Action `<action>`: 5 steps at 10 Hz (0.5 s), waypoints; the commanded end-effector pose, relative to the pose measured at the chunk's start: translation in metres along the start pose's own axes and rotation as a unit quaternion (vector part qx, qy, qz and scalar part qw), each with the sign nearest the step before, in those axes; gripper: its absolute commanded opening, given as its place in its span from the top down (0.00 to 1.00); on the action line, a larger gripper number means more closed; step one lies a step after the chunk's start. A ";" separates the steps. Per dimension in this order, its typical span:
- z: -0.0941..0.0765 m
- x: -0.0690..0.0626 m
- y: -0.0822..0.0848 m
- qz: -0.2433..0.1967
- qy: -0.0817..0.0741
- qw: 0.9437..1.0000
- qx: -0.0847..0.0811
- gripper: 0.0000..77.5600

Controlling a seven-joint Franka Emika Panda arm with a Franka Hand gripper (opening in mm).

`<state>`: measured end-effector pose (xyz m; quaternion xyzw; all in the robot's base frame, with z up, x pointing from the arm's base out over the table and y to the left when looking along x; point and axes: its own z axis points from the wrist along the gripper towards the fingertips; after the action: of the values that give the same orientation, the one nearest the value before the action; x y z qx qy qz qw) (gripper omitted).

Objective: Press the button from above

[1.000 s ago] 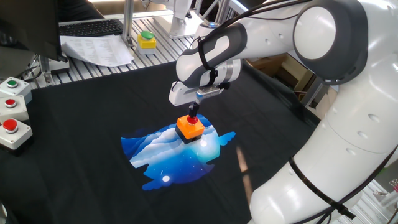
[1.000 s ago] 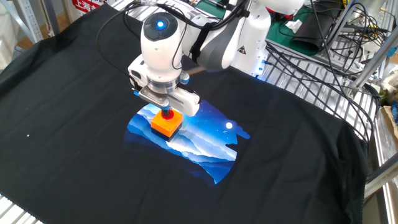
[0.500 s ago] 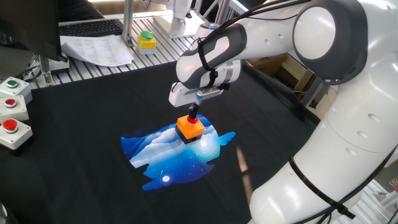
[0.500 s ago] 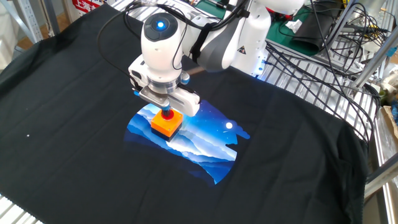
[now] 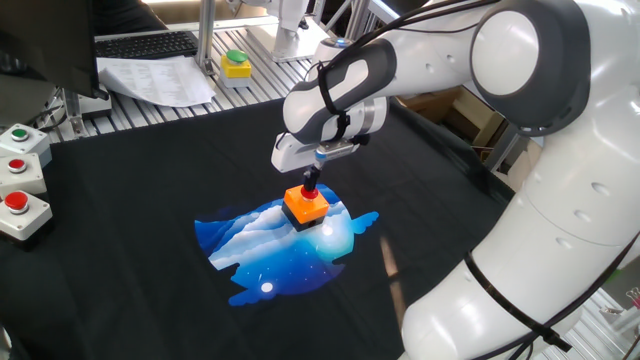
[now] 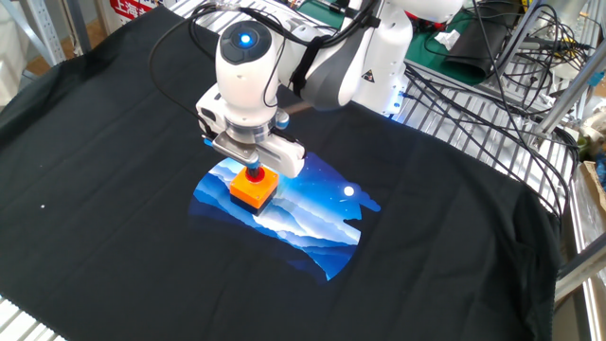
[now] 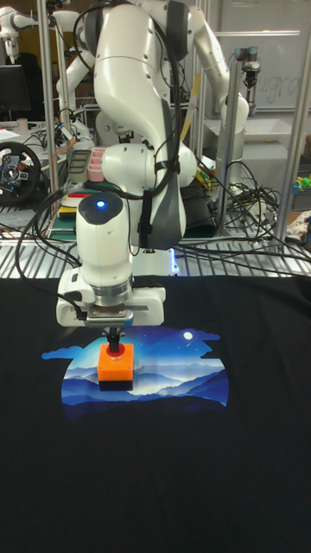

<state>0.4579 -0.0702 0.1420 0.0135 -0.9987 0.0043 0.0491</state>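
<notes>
A small orange box (image 5: 305, 206) (image 6: 253, 190) (image 7: 114, 366) with a black base stands on a blue landscape print (image 5: 275, 252) on the black cloth. Its red button (image 6: 254, 174) (image 7: 114, 348) on top is partly covered by my gripper (image 5: 311, 186) (image 6: 254, 170) (image 7: 114, 342). The gripper points straight down over the box, and its dark fingers are shut together, their tips touching the button from above.
Pale grey boxes with red and green buttons (image 5: 18, 190) sit at the left edge in one fixed view. A yellow box with a green button (image 5: 236, 64) stands at the back beside papers and a keyboard. Cables and metal rails (image 6: 492, 85) border the cloth.
</notes>
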 end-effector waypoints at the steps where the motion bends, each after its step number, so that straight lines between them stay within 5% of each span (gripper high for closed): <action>1: 0.004 0.001 0.001 0.001 -0.002 1.000 0.003 1.00; 5: 0.006 0.001 0.001 0.000 -0.002 1.000 0.003 1.00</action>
<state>0.4573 -0.0692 0.1379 0.0128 -0.9989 0.0068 0.0454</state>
